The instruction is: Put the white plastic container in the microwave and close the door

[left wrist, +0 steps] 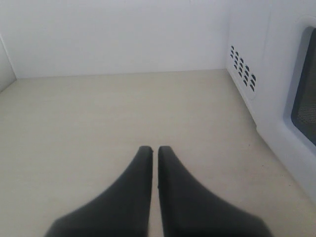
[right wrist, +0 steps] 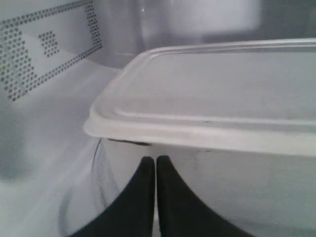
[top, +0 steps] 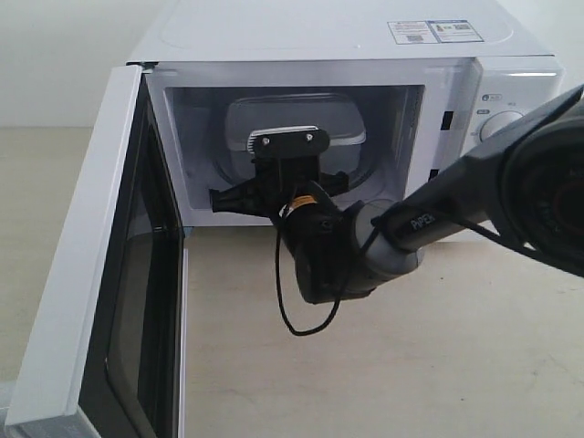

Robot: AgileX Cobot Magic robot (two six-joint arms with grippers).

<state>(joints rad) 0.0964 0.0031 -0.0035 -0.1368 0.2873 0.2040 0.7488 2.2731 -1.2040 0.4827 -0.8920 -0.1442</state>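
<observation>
Pale beige table (top: pixel 438 347), plain white wall behind, and the microwave (top: pixel 365 36) sits square in front of you with the door (top: pixel 82 274) swung wide out to the left side of the exterior view. The white plastic container (top: pixel 292 111) is inside the cavity, lid on, sitting over the glass turntable (right wrist: pixel 84 197). Your right arm reaches in through the opening, wrist just at the mouth. In the right wrist view, your right gripper (right wrist: pixel 155 160) has its two dark fingers pressed together, no gap to speak of, and nothing between them. The tips sit right under the overhanging rim of the lid, in front of the container's translucent wall; you can't tell from here whether they touch it. The perforated panel (right wrist: pixel 34 54) of the cavity wall is off to one side. Your left gripper (left wrist: pixel 154 149) is also pinched closed and empty, hanging over bare table beside the microwave's side with the vent slots (left wrist: pixel 243 69).
</observation>
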